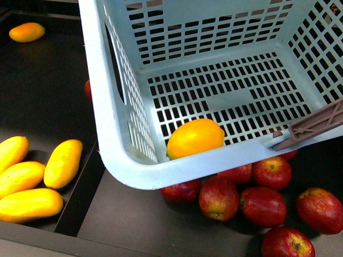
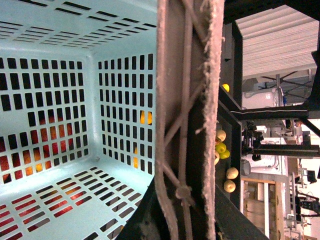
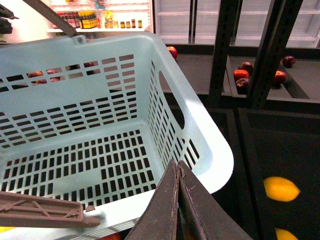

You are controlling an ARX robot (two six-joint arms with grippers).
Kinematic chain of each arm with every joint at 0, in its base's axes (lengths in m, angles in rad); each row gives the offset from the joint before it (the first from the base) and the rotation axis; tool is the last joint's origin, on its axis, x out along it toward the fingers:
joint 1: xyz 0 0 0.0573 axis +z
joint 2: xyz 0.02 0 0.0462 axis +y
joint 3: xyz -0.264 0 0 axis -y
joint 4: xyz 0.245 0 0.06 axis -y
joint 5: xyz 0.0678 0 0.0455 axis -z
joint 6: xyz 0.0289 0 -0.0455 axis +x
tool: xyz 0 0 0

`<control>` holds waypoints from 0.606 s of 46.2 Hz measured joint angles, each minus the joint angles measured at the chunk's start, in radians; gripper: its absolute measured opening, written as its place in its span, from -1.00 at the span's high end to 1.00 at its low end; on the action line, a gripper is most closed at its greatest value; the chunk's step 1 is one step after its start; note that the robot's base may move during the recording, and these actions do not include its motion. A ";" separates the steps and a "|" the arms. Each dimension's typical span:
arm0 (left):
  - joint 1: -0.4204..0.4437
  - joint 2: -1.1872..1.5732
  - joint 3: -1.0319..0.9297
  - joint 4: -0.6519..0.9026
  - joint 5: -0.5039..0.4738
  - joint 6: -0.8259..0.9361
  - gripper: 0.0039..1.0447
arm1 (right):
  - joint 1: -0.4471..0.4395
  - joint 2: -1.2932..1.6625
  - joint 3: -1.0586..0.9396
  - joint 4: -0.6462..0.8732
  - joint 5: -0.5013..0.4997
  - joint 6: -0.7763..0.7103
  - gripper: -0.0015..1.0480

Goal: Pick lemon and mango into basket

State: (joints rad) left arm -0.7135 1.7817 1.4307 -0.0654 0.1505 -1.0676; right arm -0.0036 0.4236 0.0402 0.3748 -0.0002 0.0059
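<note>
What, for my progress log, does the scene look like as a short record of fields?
basket: light blue, red apples partly under its near edge
lemon: inside basket, against near wall
mangoes: four, outside, left of basket
right gripper: shut, holding nothing
task status: lemon in, mango not yet in

The dark tabletop (image 1: 48,91) is split by a raised divider (image 1: 80,198) into two sunken sections. In the left section, four mangoes (image 1: 63,163) lie clustered at the near edge and a lone yellow-orange fruit (image 1: 27,32) lies far back. Red apples (image 1: 262,206) lie bunched in the right section.
</note>
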 joint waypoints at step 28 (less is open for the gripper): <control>-0.008 0.003 0.000 0.000 0.000 0.003 0.89 | 0.002 -0.071 -0.023 -0.014 0.005 -0.002 -0.77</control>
State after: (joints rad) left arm -0.7212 1.7851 1.4307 -0.0654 0.1505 -1.0641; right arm -0.0021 0.3531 0.0174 0.3603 0.0048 0.0036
